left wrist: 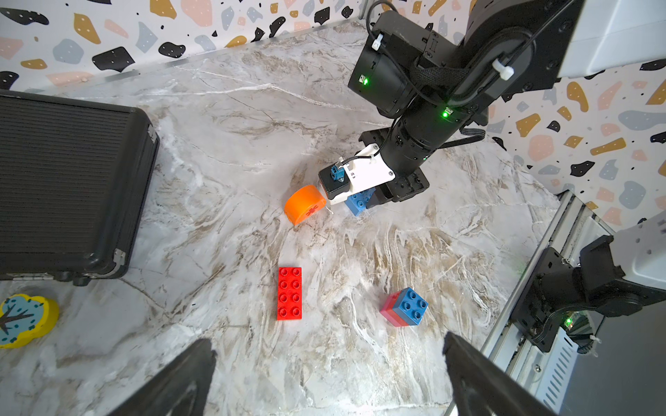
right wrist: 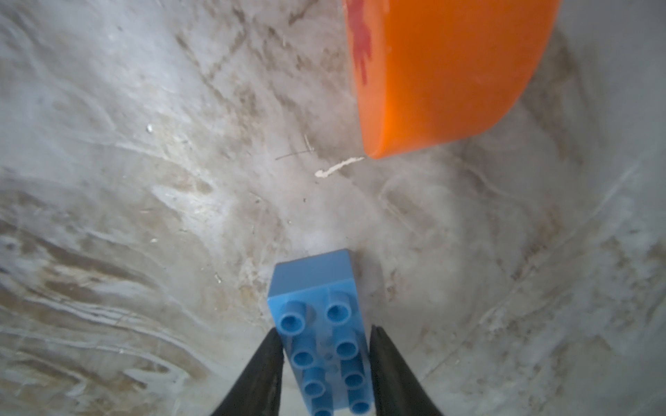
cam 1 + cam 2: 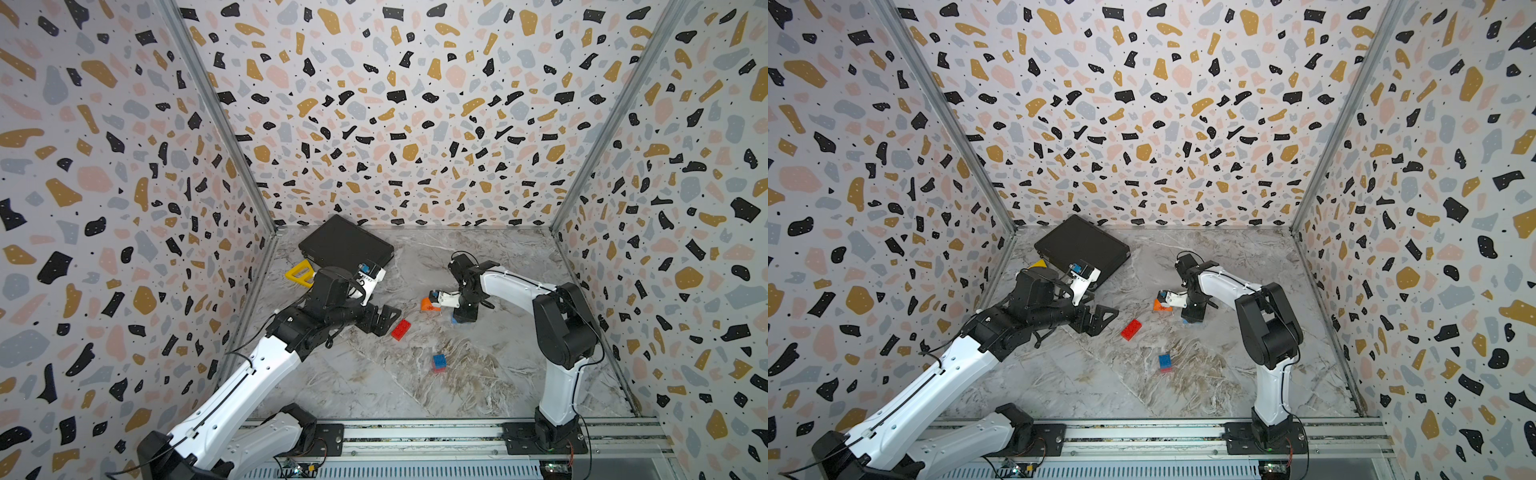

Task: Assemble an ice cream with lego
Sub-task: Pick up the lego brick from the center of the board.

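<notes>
My right gripper (image 2: 324, 333) points down at the marble floor, its fingers pressed against both long sides of a long light-blue brick (image 2: 317, 324), which lies studs up. The same brick (image 1: 358, 202) peeks out under that gripper (image 3: 458, 318) in the left wrist view. An orange dome (image 3: 428, 304) with a red asterisk lies just beside it, untouched. A long red brick (image 3: 401, 329) lies flat near my left gripper (image 3: 386, 322), which is wide open and empty. A small blue brick on a red one (image 3: 439, 362) stands nearer the front.
A black case (image 3: 345, 245) lies at the back left, with a yellow triangular frame (image 3: 300, 274) beside it. A yellow disc with a tree picture (image 1: 21, 320) lies near the case. Patterned walls close three sides; a metal rail (image 3: 415, 436) runs along the front.
</notes>
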You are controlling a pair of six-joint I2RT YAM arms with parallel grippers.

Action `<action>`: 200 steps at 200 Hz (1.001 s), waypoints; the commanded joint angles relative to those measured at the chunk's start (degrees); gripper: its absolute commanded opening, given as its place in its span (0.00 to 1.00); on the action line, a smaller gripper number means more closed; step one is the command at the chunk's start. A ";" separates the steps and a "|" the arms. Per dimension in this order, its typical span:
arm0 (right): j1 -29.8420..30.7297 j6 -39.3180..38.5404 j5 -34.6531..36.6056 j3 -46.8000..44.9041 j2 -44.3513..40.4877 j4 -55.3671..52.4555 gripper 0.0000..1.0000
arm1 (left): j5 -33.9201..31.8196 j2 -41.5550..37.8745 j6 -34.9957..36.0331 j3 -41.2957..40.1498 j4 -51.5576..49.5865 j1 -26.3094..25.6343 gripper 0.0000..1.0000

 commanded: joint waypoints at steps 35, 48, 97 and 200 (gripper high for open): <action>0.40 0.46 0.70 1.55 0.31 -1.48 0.40 | 1.12 -0.08 0.27 -0.52 1.98 0.46 1.00; 0.52 0.54 0.83 1.66 0.42 -1.50 0.39 | 1.12 -0.11 0.31 -0.57 1.99 0.46 1.00; 0.82 0.90 1.76 1.64 0.94 -1.42 0.28 | 1.03 -0.13 0.27 -0.48 1.87 0.47 1.00; 3.60 6.74 2.50 -1.77 -18.41 -6.70 0.12 | -8.30 -3.79 -0.32 1.34 -2.37 0.64 1.00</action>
